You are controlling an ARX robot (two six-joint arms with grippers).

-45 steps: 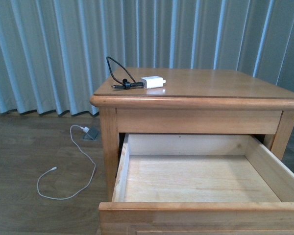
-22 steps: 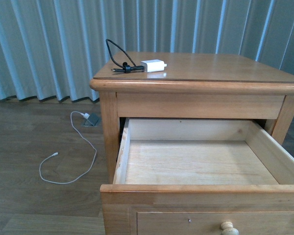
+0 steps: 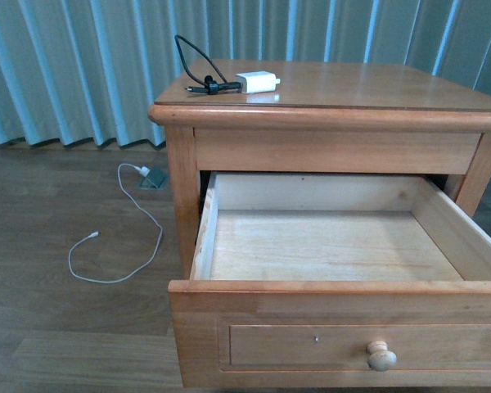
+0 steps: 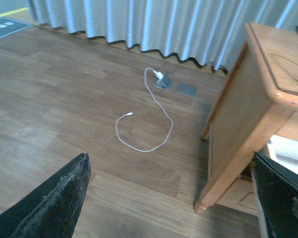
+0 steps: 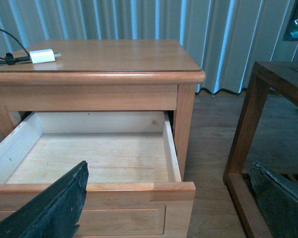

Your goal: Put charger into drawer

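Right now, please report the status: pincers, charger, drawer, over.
Left pincer open, right pincer open, both empty. Charger lies on nightstand top. Drawer open, empty inside. No obstacle seen.

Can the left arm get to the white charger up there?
Probably yes: the charger lies uncovered on the nightstand top, toward its left side, and the left gripper is open, holding nothing.

Glossy wooden nightstand top (image 3: pixel 368 82)
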